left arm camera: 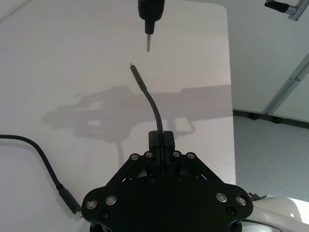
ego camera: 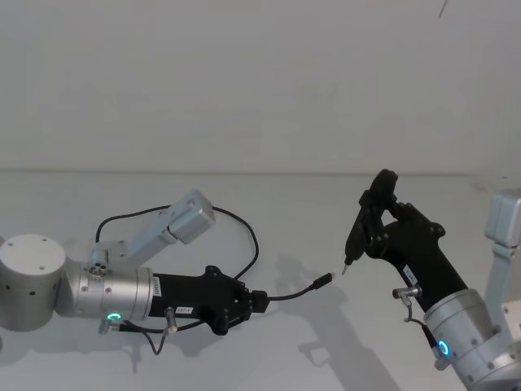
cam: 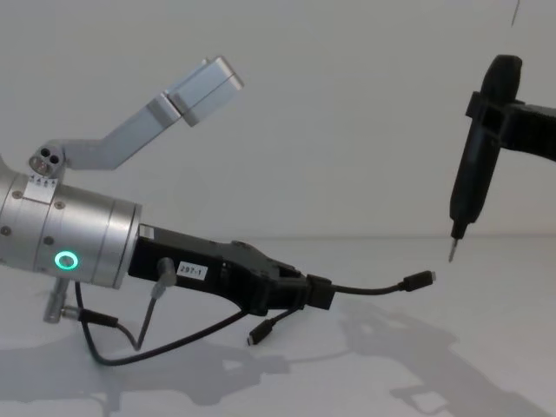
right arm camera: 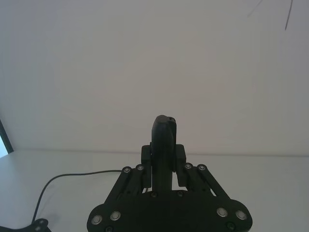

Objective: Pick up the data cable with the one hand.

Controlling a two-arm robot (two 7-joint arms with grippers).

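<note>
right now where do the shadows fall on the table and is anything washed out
Head view: the left gripper and the cable cast soft grey shadows on the table beyond and below them. Left wrist view: a broad shadow lies across the tabletop behind the cable's middle. Chest view: faint shadows under the right gripper. Right wrist view: pale, flat wall with little contrast.

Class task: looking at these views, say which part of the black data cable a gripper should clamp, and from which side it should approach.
Probably the thicker block just behind the free plug end of the data cable, approached end-on along its length. That block is wider and stiffer than the thin cord, so it gives flat faces to pinch. The left gripper holds the cable farther back, shut, plug pointing toward the right gripper.
</note>
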